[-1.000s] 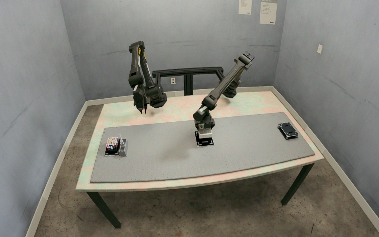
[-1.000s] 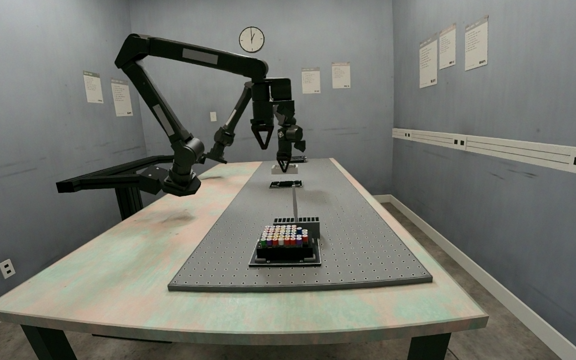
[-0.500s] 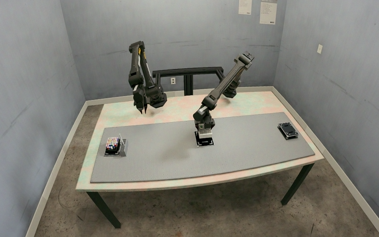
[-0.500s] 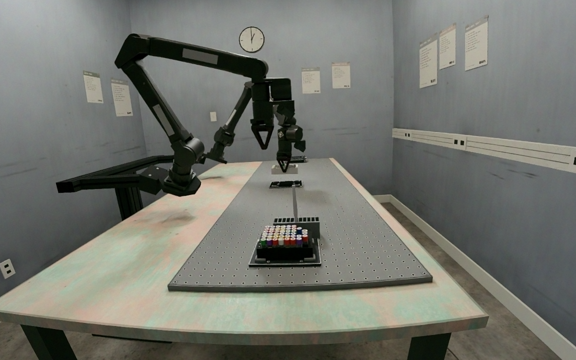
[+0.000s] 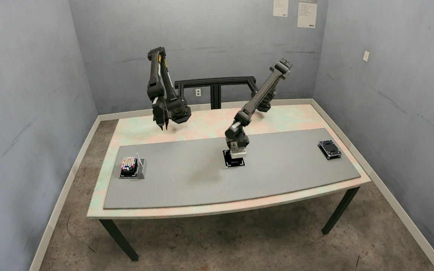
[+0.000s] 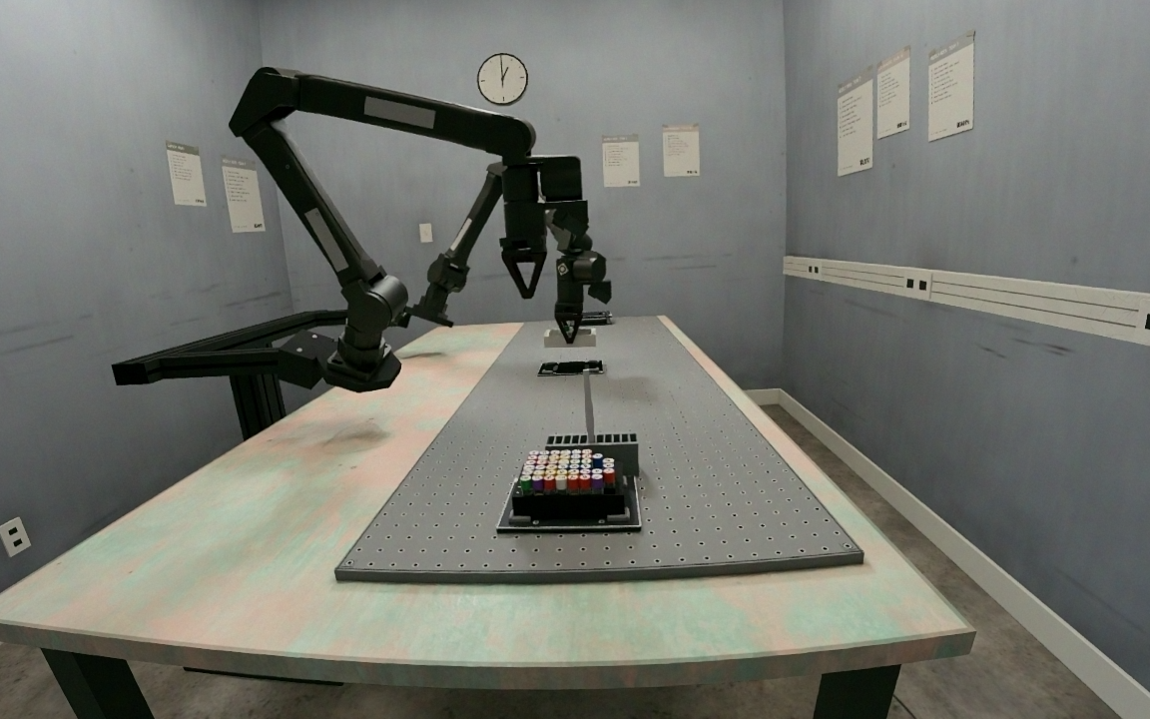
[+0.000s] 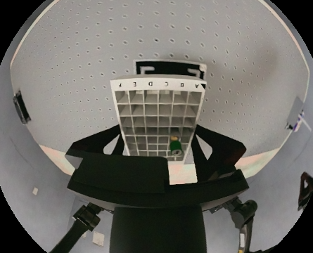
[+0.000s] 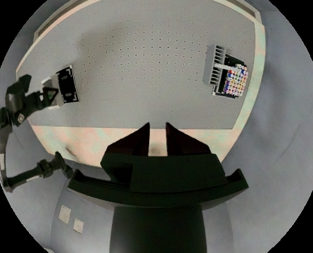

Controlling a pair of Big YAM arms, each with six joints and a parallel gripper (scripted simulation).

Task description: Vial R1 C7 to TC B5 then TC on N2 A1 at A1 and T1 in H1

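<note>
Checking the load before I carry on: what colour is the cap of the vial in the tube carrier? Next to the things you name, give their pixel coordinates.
Green (image 7: pixel 176 147); the left wrist view shows it best.

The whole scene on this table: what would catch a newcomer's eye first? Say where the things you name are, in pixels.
Probably the pale gridded carrier (image 5: pixel 238 154) (image 6: pixel 554 339) (image 7: pixel 160 84) (image 8: pixel 46 84), held above the board in the left arm's gripper (image 5: pixel 237 148) (image 6: pixel 569 338) (image 7: pixel 159 135) (image 8: pixel 55 94), one green-capped vial in its grid. Next, the bright cluster of many-coloured caps (image 5: pixel 129 163) (image 6: pixel 566 469) (image 8: pixel 237 82) at the board's left end in the top view, beside a grey slotted holder (image 5: pixel 141 173) (image 6: pixel 629 458) (image 8: pixel 209 67).
</note>
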